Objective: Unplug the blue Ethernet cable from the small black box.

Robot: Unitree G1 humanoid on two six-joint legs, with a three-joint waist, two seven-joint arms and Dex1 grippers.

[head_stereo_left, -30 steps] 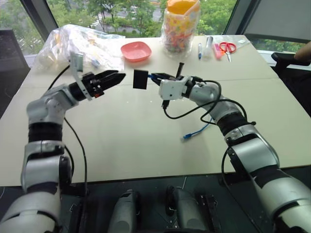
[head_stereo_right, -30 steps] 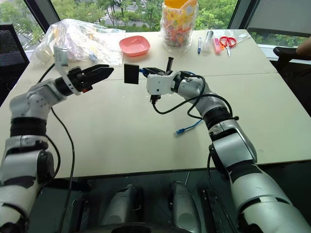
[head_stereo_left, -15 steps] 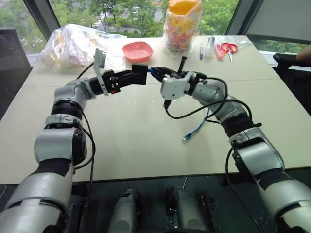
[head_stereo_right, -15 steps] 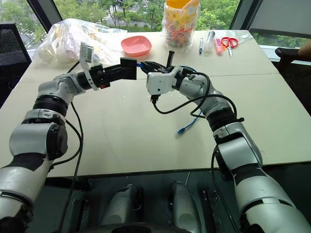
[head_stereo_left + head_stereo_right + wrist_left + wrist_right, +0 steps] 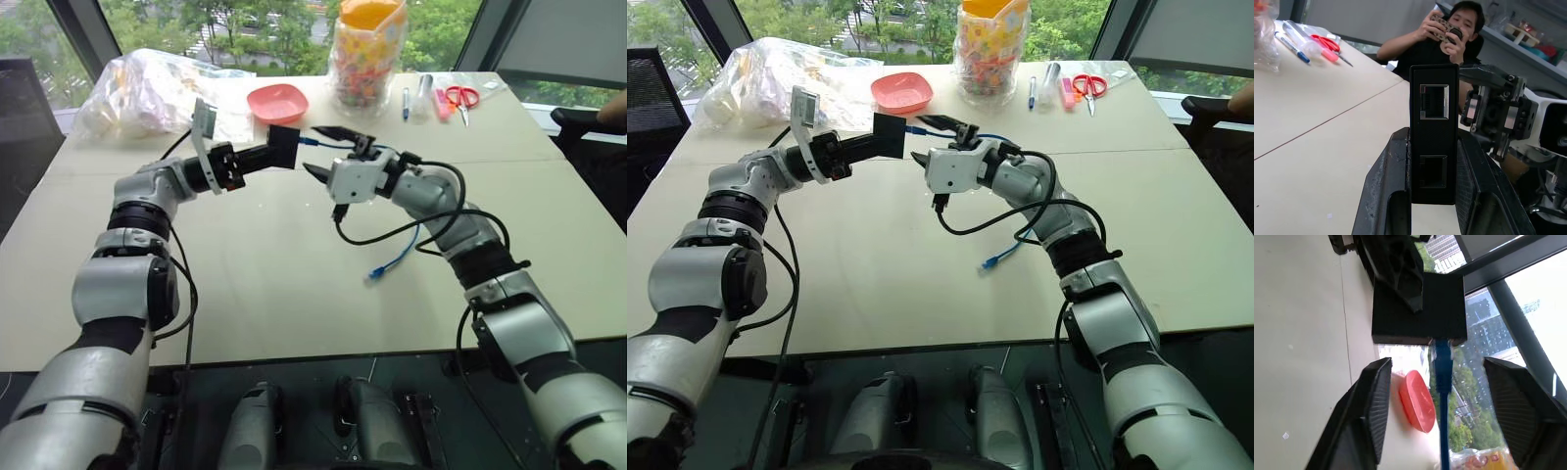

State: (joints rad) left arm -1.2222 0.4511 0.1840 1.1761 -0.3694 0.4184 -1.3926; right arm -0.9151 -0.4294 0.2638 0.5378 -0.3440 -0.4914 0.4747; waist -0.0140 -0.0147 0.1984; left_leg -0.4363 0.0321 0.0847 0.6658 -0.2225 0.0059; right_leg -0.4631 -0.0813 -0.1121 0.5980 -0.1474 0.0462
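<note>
My left gripper (image 5: 263, 156) is clamped on the small black box (image 5: 284, 146), holding it up above the table (image 5: 294, 274), both fingers pressed flat on its sides; in the left wrist view the box (image 5: 1433, 132) stands upright between the pads with two ports facing the camera. The blue Ethernet cable (image 5: 1442, 396) is plugged into the box's far edge: the right wrist view shows the plug seated in the box (image 5: 1420, 308) and the cord running straight back between my right fingers. My right gripper (image 5: 323, 150) is spread wide, one finger above the cable and one below, neither touching it as far as I can see, fingertips just short of the box. The cable leaves the box as a short blue run (image 5: 307, 141) toward my right wrist, and its loose end with the plug lies on the tabletop (image 5: 390, 262) below my right forearm. Further back on the table: a pink bowl (image 5: 275, 102), a crumpled clear plastic bag (image 5: 157, 93), a clear jar with an orange lid (image 5: 366, 54), a pen (image 5: 403, 101) and red-handled scissors (image 5: 458, 97). A person (image 5: 1444, 39) sits beyond the table holding something up in both hands.
</note>
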